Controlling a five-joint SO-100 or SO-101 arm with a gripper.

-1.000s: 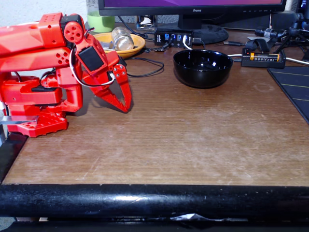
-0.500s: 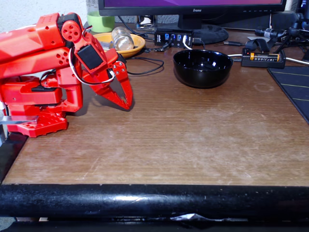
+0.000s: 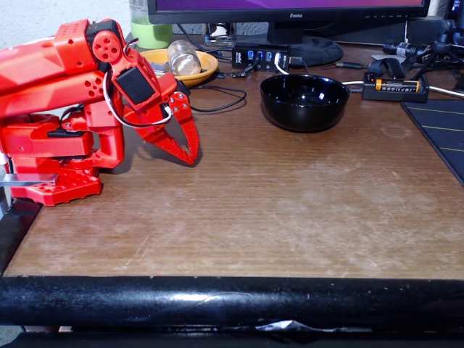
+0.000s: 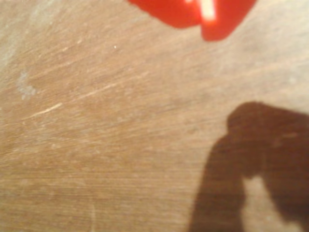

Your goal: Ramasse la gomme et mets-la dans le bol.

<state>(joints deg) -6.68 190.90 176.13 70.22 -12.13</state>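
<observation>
Black bowl (image 3: 304, 102): glossy, deep, round; stands well off from my gripper (image 3: 190, 154), toward the monitor (image 3: 290, 9); I cannot make out anything inside it.
Orange-yellow dish (image 3: 205, 67): shallow, behind my gripper; holds a clear bulb-like thing (image 3: 184, 57) lying on its side.
Eraser: I cannot find it on the table (image 3: 275, 210).
My gripper: red fingers drawn together to a point, tips down near the wood, holding nothing; in the wrist view the tips (image 4: 200, 14) sit at the top edge over scratched brown wood.
Other items: USB hub (image 3: 261, 54), black cable (image 3: 217, 101) just behind my gripper, battery holder (image 3: 395, 87) beyond the bowl, dark mat (image 3: 442, 130) at the right edge, nearer the front.
</observation>
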